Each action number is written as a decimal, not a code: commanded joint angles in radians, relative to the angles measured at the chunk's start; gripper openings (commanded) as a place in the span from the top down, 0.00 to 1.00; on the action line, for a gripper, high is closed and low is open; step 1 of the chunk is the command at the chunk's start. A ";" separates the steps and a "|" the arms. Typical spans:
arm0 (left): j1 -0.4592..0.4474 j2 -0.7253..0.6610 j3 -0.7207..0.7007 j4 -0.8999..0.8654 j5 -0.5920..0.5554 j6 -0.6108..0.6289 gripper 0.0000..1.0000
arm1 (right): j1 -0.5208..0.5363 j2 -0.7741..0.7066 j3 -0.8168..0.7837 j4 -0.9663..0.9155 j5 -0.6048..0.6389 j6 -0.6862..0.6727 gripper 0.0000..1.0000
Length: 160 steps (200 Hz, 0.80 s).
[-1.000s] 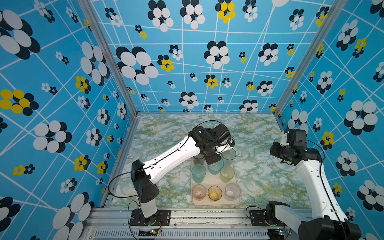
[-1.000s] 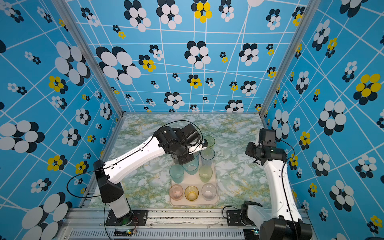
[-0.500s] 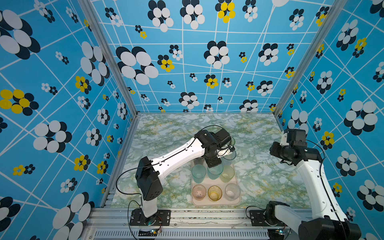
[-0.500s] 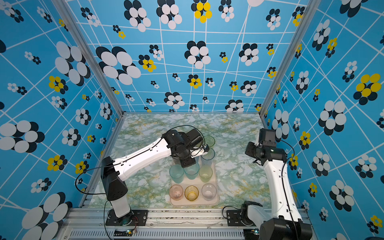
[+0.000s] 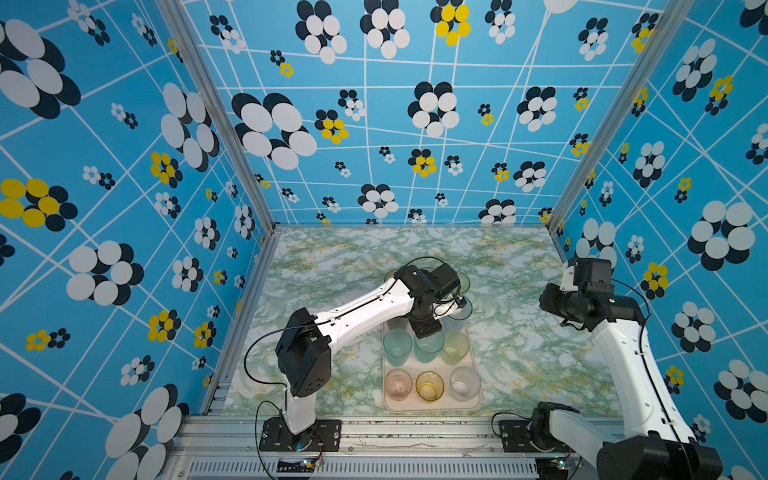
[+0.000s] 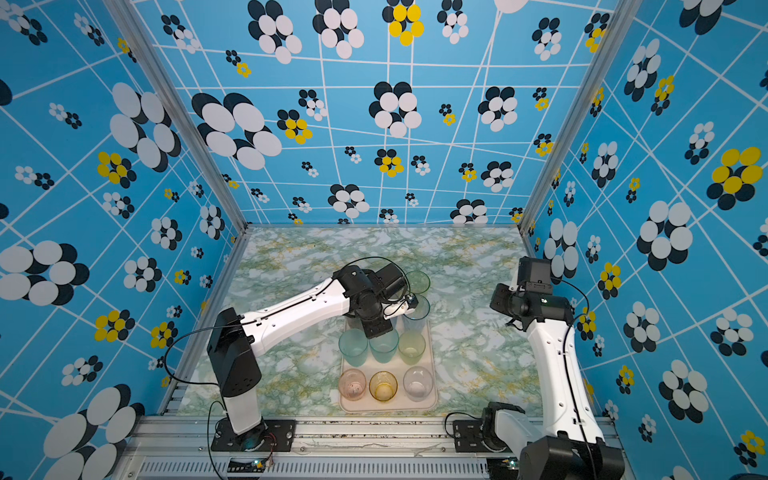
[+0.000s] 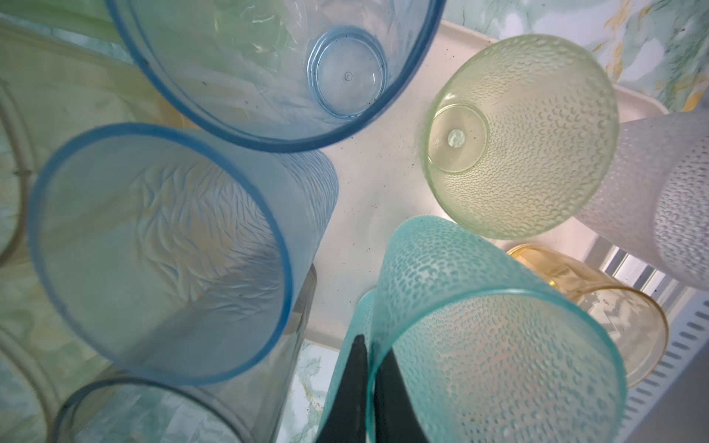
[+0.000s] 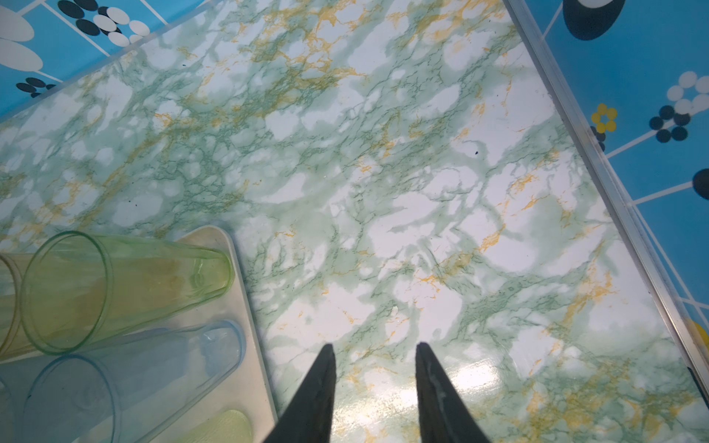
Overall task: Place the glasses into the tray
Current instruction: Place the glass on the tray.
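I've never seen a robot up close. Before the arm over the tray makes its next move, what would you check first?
1. Grip: ok. The left gripper is shut on the teal tumbler, pinching its wall at the rim.
2. Position: ok. In both top views the teal tumbler is over the tray, in the second row from the front.
3. Base resting on the tray: cannot tell, it is hidden.
4. Room around it: cannot tell. The blue tumbler and the yellow-green tumbler stand very close.
5. Other arm clear: ok. The right gripper is open over the table, beside the tray.
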 commanded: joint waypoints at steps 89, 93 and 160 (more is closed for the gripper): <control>0.008 0.035 -0.033 0.042 -0.003 -0.012 1.00 | -0.007 0.006 -0.006 0.007 -0.018 -0.010 0.63; 0.009 0.035 -0.034 0.042 -0.005 -0.012 1.00 | -0.007 0.005 -0.005 0.007 -0.018 -0.010 0.63; 0.008 0.053 -0.040 0.042 -0.014 -0.014 1.00 | -0.007 0.006 -0.008 0.007 -0.019 -0.010 0.63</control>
